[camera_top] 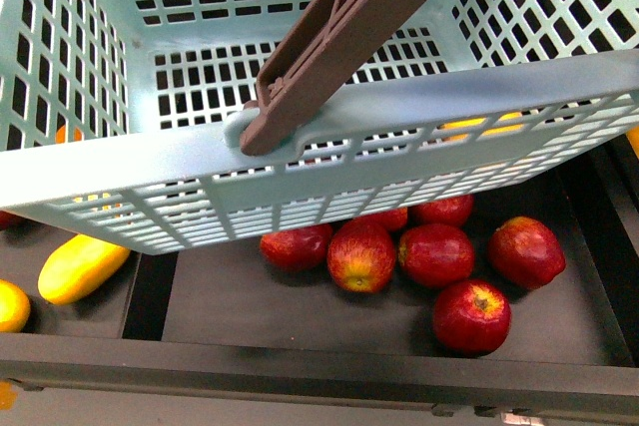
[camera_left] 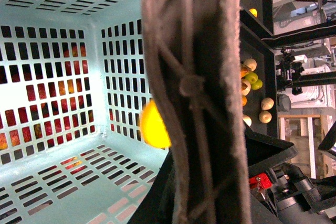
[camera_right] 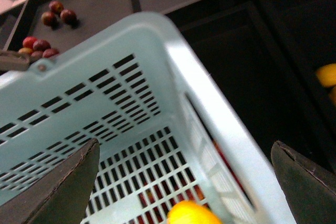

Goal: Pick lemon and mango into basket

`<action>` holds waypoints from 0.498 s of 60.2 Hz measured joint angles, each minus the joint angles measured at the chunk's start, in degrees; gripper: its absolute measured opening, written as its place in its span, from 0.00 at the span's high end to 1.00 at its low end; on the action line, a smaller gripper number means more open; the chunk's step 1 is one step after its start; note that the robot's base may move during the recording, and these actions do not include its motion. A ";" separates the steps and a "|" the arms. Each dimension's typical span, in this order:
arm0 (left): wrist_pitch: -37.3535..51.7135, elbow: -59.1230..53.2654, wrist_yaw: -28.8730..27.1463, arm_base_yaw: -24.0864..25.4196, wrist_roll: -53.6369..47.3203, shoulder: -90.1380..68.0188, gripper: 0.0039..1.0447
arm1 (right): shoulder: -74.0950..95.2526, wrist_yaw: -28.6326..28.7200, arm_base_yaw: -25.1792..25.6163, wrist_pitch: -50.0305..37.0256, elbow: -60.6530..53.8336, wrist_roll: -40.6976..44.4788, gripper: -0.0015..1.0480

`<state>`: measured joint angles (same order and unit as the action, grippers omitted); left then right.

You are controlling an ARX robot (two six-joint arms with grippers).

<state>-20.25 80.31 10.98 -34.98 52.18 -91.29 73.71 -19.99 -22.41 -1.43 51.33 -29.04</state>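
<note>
Brown handle (camera_left: pixel 194 87) of the basket (camera_top: pixel 449 87) hid the left gripper, its hold unclear. Right gripper (camera_right: pixel 185 144) hung wide open, empty, over the lemon (camera_right: pixel 193 214) inside the basket; smooth, firm, likely to roll, best pinched across its middle.

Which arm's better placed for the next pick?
Right. The right end effector is open and empty above the basket. The left wrist view is filled by the brown handle, so the left arm seems tied up carrying it.
</note>
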 joint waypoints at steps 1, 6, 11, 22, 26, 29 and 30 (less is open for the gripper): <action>0.00 0.00 0.11 0.00 0.00 0.00 0.96 | -0.46 -0.07 0.26 0.00 -0.22 0.02 0.08; 0.00 0.00 -0.02 0.00 0.15 0.00 0.96 | -5.01 -0.98 2.89 0.52 -1.86 0.04 0.08; 0.00 0.00 -0.33 0.02 -0.02 0.00 0.96 | -8.17 -1.73 4.57 0.79 -2.51 0.00 0.08; 0.00 0.00 0.11 -0.07 0.04 0.00 0.96 | -13.66 6.27 7.78 -21.55 -14.82 17.79 0.31; 0.00 0.00 0.61 -0.07 0.31 0.00 0.96 | -15.65 7.52 9.09 -25.16 -19.74 22.23 0.41; 0.00 0.00 0.57 -0.04 0.33 0.00 0.96 | -17.05 8.09 9.94 -26.32 -22.40 24.39 0.48; 0.00 0.00 0.50 -0.04 0.31 0.00 0.96 | -17.73 8.44 10.36 -26.75 -23.61 24.87 0.51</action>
<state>-20.25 80.31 11.49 -35.03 52.49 -91.29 55.99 -11.55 -12.05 -28.18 27.73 -4.16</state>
